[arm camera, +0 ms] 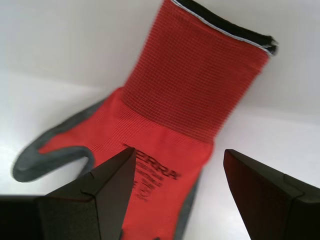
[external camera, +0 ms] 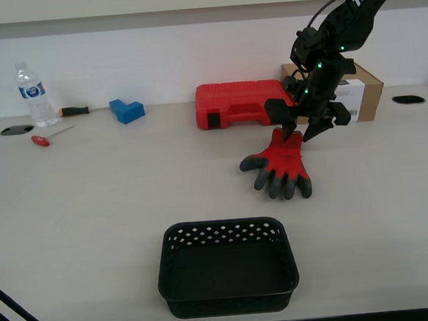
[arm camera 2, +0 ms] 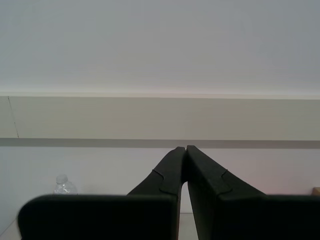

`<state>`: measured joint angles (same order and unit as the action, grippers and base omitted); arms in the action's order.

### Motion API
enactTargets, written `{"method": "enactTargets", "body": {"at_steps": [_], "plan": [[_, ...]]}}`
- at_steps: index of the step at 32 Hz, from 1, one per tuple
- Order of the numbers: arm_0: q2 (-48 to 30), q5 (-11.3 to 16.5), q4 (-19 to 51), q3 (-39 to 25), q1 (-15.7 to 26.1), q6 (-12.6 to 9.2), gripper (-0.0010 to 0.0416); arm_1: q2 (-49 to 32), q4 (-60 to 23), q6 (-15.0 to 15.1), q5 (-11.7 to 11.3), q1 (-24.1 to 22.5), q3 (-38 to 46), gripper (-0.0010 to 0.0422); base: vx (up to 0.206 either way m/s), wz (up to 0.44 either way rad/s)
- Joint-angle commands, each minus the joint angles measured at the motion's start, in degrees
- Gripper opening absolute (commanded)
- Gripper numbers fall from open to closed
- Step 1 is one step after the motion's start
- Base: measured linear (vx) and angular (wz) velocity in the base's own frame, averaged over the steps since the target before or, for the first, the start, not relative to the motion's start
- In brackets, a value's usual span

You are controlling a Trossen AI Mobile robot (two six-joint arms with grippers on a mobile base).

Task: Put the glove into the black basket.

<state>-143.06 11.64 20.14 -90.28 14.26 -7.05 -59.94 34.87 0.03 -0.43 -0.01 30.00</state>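
The red glove [external camera: 282, 163] with dark grey fingers lies flat on the table at the exterior view's right of centre, cuff toward the back. My first gripper [external camera: 301, 134] is open just above its cuff. In the first wrist view the glove [arm camera: 175, 120] fills the frame and my first gripper [arm camera: 180, 175] stands with its jaws spread over the back of the hand. The black basket [external camera: 170, 270] sits empty near the front edge. My second gripper [arm camera 2: 185, 150] is shut on nothing, facing the wall; it does not show in the exterior view.
A red tool case [external camera: 236, 104] and a cardboard box [external camera: 363, 84] stand right behind the glove. A water bottle [external camera: 33, 96], a blue block [external camera: 127, 110] and two screwdrivers [external camera: 47, 137] lie at the back on the exterior view's left.
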Motion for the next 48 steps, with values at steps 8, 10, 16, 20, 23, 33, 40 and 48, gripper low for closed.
{"method": "enactTargets", "body": {"at_steps": [8,10,16,20,23,33,40,48], "plan": [[-3.9,2.5,1.7,-0.1,1.6,-4.1,0.0226,0.0,0.3,0.0,-0.2,0.0,0.1,0.0000,0.000,0.000],[-5.2,2.4,2.3,-0.1,1.7,-4.5,0.0227,0.0,0.2,0.0,-0.2,0.0,0.0,0.0000,0.000,0.000],[-5.7,2.0,2.0,-0.3,1.9,-4.6,0.0218,0.0,0.1,0.0,-0.2,0.0,0.0,0.0000,0.000,0.000],[-5.7,2.0,1.7,-0.3,2.0,-4.6,0.0186,0.0,0.1,0.0,-0.2,0.0,0.0,0.0000,0.000,0.000],[-5.7,2.0,1.8,-0.3,2.1,-4.6,0.0148,0.0,0.1,0.0,-0.2,0.0,0.0,0.0000,0.000,0.000],[-5.7,2.0,1.8,-0.3,2.2,-3.4,0.0001,0.0,0.1,0.0,-0.2,0.0,0.0,0.0000,0.000,0.000],[-5.5,3.1,1.7,-0.3,2.2,-3.1,-0.0002,0.0,0.1,0.0,-0.2,0.0,0.0,0.0000,0.000,0.000],[-1.0,8.3,3.0,-0.3,2.3,-2.8,-0.0002,0.0,0.0,0.0,-0.2,0.0,0.0,0.0000,0.000,0.000]]}}
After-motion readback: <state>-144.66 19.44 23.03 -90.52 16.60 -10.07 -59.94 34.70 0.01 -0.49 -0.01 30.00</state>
